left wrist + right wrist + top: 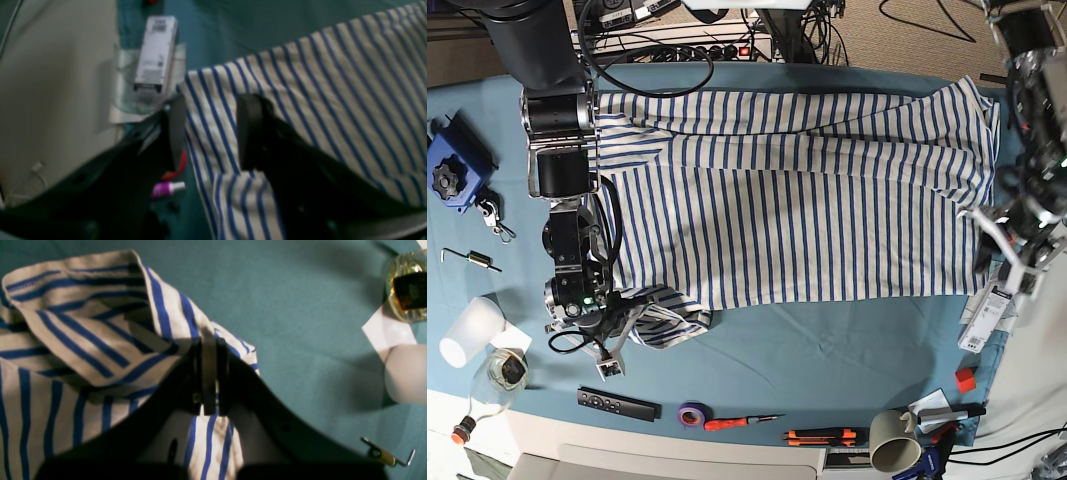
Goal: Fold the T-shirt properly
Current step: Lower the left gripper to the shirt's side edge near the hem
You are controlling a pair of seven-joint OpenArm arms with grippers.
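**Base view: striped shirt spread wide, one corner pinched**

Base view shows the T-shirt (797, 200) lying across the middle of the teal table cloth (827, 340), folded lengthwise into a broad band, with a bunched corner at its lower left.

The right gripper (210, 373) is closed tight on that bunched corner; striped cloth is pinched between its jaws and drapes away to the side.

The left gripper (208, 130) hangs over the opposite edge of the shirt with its jaws well apart. Striped fabric lies under the gap, but no cloth is clamped.

Beside the left gripper sits a white box (156, 53). Near the right gripper stand a white cup (469, 330) and a glass jar (505, 370), with a remote control (617, 403) and a roll of purple tape (691, 413) along the near edge.
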